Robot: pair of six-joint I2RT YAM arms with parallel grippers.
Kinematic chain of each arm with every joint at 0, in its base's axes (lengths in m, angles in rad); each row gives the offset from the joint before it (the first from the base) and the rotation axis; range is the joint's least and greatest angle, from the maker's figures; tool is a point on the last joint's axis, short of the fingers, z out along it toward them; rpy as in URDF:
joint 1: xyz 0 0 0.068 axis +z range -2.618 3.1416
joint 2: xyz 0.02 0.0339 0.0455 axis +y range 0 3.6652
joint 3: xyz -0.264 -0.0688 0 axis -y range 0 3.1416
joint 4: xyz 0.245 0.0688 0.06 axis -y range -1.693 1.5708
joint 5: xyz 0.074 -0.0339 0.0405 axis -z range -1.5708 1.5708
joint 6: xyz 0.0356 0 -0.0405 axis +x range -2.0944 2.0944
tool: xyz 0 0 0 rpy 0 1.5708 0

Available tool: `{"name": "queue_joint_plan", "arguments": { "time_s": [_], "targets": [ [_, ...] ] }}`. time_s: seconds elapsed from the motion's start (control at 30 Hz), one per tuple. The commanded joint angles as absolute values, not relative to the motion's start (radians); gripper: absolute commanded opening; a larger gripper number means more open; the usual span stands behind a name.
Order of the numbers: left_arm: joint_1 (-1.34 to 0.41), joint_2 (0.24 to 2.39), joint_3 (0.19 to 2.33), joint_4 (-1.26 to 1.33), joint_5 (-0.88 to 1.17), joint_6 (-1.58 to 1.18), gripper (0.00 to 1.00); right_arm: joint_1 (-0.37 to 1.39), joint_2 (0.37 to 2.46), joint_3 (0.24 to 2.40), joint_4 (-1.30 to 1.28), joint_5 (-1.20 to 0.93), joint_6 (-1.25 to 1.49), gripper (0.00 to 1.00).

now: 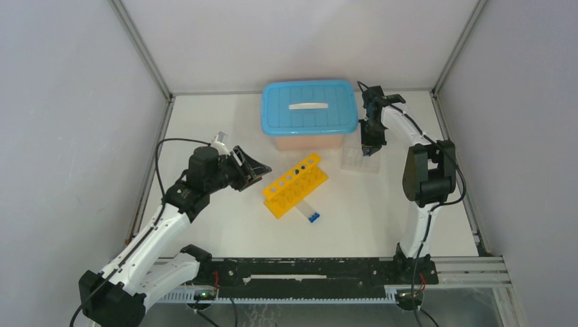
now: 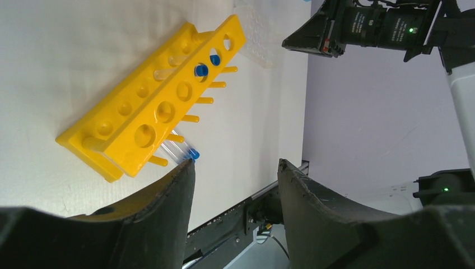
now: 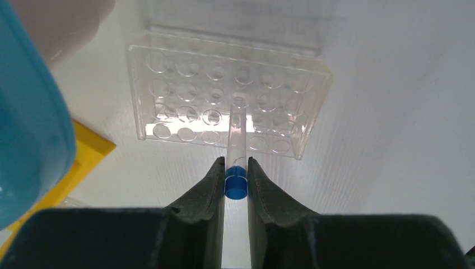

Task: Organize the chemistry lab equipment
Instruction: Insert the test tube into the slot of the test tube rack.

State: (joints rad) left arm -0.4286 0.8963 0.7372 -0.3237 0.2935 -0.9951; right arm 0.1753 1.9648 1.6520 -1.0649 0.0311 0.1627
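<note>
A yellow rack [image 1: 295, 185] with round holes lies at an angle mid-table; in the left wrist view the rack [image 2: 151, 101] holds two blue-capped tubes [image 2: 201, 70]. More clear tubes [image 1: 308, 214] lie flat by its near side. My left gripper [image 1: 261, 170] hovers just left of the rack, open and holding nothing [image 2: 235, 168]. My right gripper [image 3: 236, 162] is shut on a blue-capped tube [image 3: 237, 131] at the cap. The tube points down with its tip in a well of the small clear tray [image 3: 168, 78], which sits right of the rack [image 1: 360, 162].
A tub with a blue lid [image 1: 309, 109] stands at the back, directly left of the tray and behind the rack. Grey walls enclose the table on three sides. The black rail with the arm bases [image 1: 307, 272] runs along the near edge.
</note>
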Motion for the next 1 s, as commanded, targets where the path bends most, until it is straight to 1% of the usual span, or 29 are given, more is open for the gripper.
{"name": "queue_joint_plan", "arguments": {
  "time_s": [0.0, 0.2, 0.57, 0.73, 0.83, 0.97],
  "targets": [
    [-0.423, 0.887, 0.784, -0.289, 0.293, -0.999, 0.6, 0.163, 1.99, 1.742, -1.103, 0.025, 0.167, 0.23],
    [-0.423, 0.896, 0.788, -0.286, 0.299, -0.993, 0.6, 0.161, 2.018, 1.779, -1.142, 0.011, 0.171, 0.23],
    [-0.424, 0.905, 0.786, -0.281, 0.31, -0.989, 0.6, 0.161, 2.034, 1.754, -1.132, 0.011, 0.181, 0.25],
    [-0.423, 0.911, 0.782, -0.276, 0.318, -0.988, 0.61, 0.161, 2.031, 1.739, -1.117, -0.018, 0.181, 0.31],
    [-0.424, 0.911, 0.78, -0.274, 0.321, -0.991, 0.64, 0.161, 2.024, 1.731, -1.107, -0.025, 0.181, 0.37],
    [-0.424, 0.914, 0.784, -0.273, 0.321, -0.991, 0.67, 0.161, 2.015, 1.732, -1.1, -0.023, 0.182, 0.39]
  ]
}}
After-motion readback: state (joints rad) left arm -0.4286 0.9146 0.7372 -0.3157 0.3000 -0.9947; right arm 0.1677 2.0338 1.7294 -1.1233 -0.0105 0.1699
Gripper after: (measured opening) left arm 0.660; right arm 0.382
